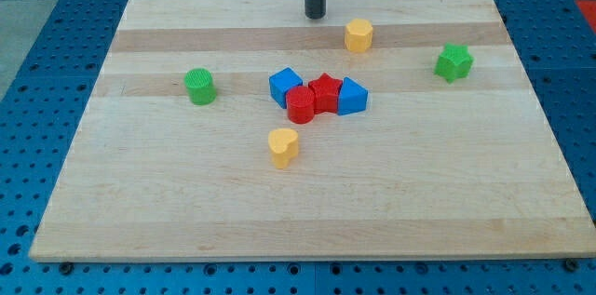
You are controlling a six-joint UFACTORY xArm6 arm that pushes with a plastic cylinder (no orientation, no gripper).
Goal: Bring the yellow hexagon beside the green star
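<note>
My tip is down on the wooden board near the view's top edge, a bare dark rod with nothing held and nothing touching it. The yellow hexagon sits just to the view's right of my tip and a little lower, close by but with a clear strip of wood between us. Further out to the view's right, and slightly lower again, there's the green star, well apart from the hexagon and standing near the board's right edge. Over at the middle of the board I've got a tight huddle: a blue cube on the left, a red cylinder at the front, a red star pressed in behind it, and a second blue block on the right whose shape I can't quite make out, all touching or as good as touching. Below that cluster, apart from it, sits another yellow block, rounded on one side, exact shape hard to call. Away on the view's left, on its own, stands a green cylinder. The board rests on a blue perforated table.
</note>
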